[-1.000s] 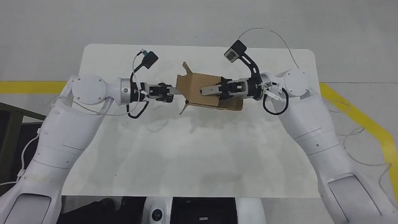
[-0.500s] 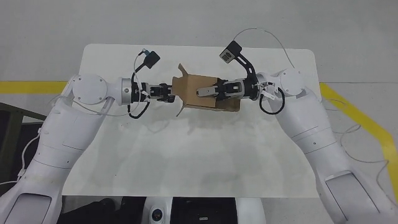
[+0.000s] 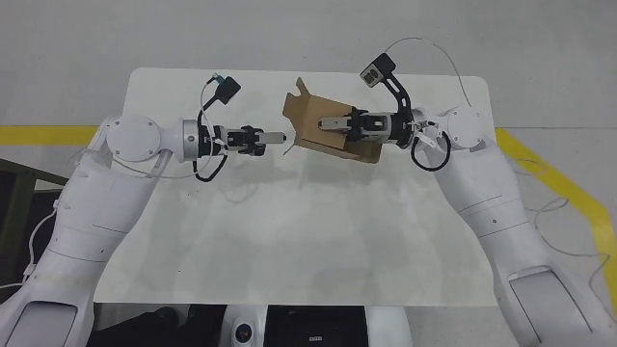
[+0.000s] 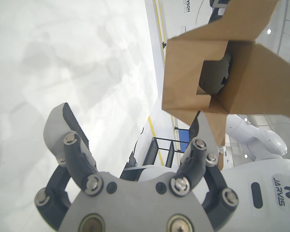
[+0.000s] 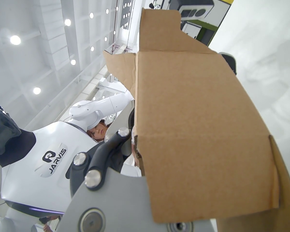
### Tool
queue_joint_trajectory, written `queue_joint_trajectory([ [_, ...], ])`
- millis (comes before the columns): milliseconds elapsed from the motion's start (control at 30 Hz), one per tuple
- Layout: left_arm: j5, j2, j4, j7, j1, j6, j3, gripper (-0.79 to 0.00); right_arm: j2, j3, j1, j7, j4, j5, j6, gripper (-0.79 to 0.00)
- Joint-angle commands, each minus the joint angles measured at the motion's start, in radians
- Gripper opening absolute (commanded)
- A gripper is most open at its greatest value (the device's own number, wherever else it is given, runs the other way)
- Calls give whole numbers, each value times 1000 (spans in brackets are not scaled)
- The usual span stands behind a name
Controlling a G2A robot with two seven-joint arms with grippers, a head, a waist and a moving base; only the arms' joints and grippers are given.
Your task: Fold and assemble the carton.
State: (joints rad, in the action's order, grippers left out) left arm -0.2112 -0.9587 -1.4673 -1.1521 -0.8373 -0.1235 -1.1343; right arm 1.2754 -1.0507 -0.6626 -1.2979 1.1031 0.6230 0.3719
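Note:
The brown carton (image 3: 333, 127) hangs tilted above the back middle of the white table (image 3: 289, 251), with one end open and a flap sticking up at its left corner. My right gripper (image 3: 335, 123) is shut on the carton's wall, one finger lying along its top face. In the right wrist view the carton (image 5: 195, 126) hides most of that gripper. My left gripper (image 3: 277, 139) stands open a short gap left of the carton, with nothing in it. The left wrist view has its spread fingers (image 4: 67, 119) below the carton's open end (image 4: 232, 73), where several flaps are partly folded.
The table's front half and left side are bare white surface. Yellow floor tape (image 3: 43, 135) runs past both sides of the table. Nothing else lies on the tabletop.
The right arm has drawn the carton right and back and tilted it. The left gripper, which was at the carton's left end, now stands apart from it.

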Motion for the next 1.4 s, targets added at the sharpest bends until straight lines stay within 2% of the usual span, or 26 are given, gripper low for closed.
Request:
queue_joint_trajectory([
  [0,8,1,-10,-5,-9,1,2,0,-3,-15,-11,33,2,0,0,-785],
  [233,22,2,-62,-29,-30,3,23,0,-10,-43,-41,144,22,-46,0,-785],
  [367,16,1,-66,-30,-27,8,26,0,-9,-29,-48,165,45,-84,-19,-785],
  [767,15,3,13,5,7,30,-7,0,-6,-1,-39,97,62,-92,-41,-785],
  [1367,-8,0,-7,-9,20,18,4,0,14,67,-4,42,54,-75,-42,-785],
])
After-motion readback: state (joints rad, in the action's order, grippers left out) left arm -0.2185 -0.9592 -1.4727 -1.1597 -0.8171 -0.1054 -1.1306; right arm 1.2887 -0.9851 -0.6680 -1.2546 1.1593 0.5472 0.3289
